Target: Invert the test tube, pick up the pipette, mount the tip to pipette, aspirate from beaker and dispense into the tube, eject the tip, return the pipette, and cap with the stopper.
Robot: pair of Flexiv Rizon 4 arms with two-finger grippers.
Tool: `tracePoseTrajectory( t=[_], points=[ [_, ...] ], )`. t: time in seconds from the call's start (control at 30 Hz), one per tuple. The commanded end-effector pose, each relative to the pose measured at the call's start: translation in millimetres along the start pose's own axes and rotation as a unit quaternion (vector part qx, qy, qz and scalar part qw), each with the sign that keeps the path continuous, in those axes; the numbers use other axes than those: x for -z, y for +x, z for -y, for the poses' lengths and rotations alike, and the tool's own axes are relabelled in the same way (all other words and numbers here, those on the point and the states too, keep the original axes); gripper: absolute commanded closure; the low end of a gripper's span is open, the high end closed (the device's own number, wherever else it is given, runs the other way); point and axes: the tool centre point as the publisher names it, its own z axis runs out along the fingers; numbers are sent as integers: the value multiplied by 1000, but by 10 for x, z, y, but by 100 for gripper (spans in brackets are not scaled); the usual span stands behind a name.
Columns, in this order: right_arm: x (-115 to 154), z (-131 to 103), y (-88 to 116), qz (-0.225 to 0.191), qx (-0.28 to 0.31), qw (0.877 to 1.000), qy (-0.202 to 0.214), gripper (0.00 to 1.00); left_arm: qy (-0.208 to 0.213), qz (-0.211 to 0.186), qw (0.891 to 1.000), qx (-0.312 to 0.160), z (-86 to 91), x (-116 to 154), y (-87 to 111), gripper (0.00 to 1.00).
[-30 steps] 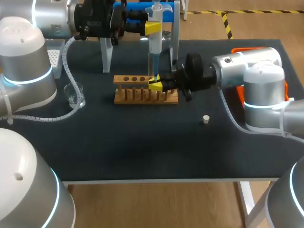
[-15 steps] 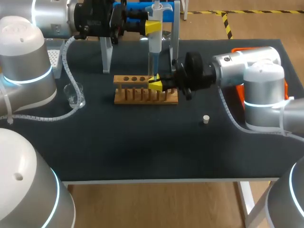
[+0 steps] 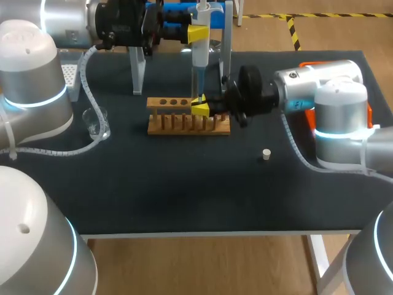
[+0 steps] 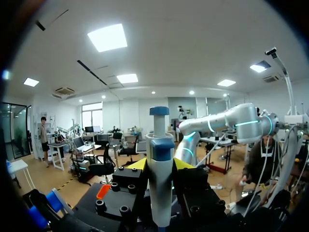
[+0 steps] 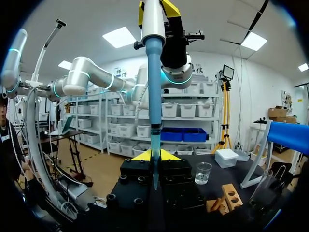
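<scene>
My left gripper (image 3: 198, 33) is shut on the upper body of the white and blue pipette (image 3: 200, 61), which hangs upright over the wooden rack (image 3: 184, 124). Its tip points down between the yellow fingertips of my right gripper (image 3: 201, 109), at the rack's right end. That gripper is shut on the pipette's thin clear tip. In the right wrist view the pipette (image 5: 153, 82) comes down to the right gripper (image 5: 153, 155). In the left wrist view the pipette (image 4: 160, 183) stands between the fingers of the left gripper (image 4: 159, 164). The glass beaker (image 3: 97, 121) stands left of the rack, and the white stopper (image 3: 266, 154) lies to its right.
A clear pipette stand (image 3: 139, 67) rises behind the rack. A tip box (image 3: 72, 75) sits at the back left, and an orange bin (image 3: 306, 65) at the back right, partly behind my right arm. The dark mat's front half holds only the stopper.
The left gripper and the pipette have hardly moved. The right gripper has hardly moved either, still at the rack's right end.
</scene>
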Motion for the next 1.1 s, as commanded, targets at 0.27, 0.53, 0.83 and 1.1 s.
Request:
tracePoseTrajectory(
  t=[0.27,0.53,0.83,1.1],
  points=[
    [4,-238,-7,-1,4,1000,4,100,0,1,1000,0,-53,1,6,100],
    [-3,-138,17,-2,2,1000,8,100,0,1,1000,0,-53,1,6,100],
    [57,33,43,0,-4,1000,22,0,0,1,1000,0,-53,1,6,100],
    [210,199,162,-12,12,998,53,0,0,1,1000,0,-53,1,6,100]
  ],
)
